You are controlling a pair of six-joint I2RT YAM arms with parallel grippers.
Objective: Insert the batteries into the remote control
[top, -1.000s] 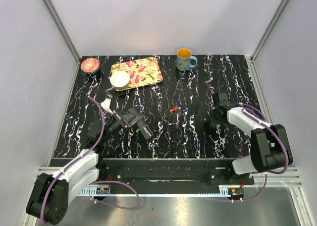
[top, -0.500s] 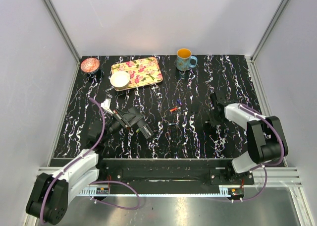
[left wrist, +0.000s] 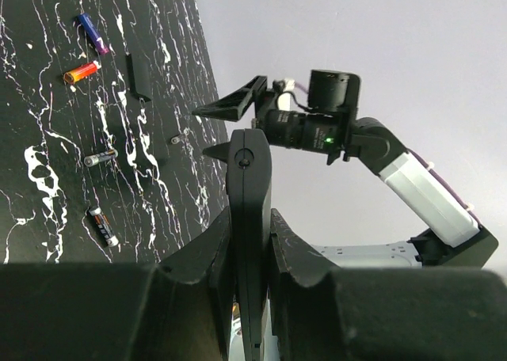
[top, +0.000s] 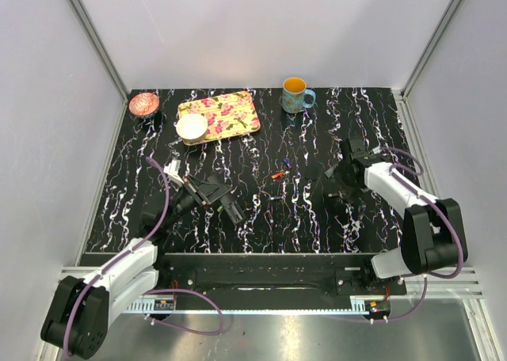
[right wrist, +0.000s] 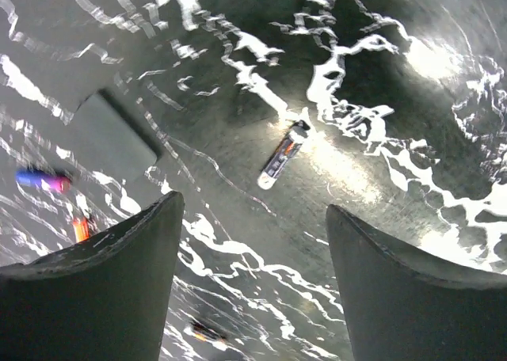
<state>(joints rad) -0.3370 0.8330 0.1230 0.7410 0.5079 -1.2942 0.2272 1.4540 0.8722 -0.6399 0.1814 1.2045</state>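
My left gripper is shut on the remote control, a slim black bar held edge-on above the table; from the top view the gripper holds the remote at left centre. Loose batteries lie on the marbled table: a purple-blue one, an orange-red one, a dark silver-ended one and a black one. My right gripper hangs open over a black, white-tipped battery, touching nothing. From the top it sits at centre right.
A flat black plate lies on the table by the coloured batteries. At the back stand a flowered tray with a white bowl, a pink bowl and a blue mug. Grey walls enclose the table.
The right gripper's jaws have gone from shut to wide open, and its wrist has turned a little. The left gripper still clamps the remote in nearly the same place.
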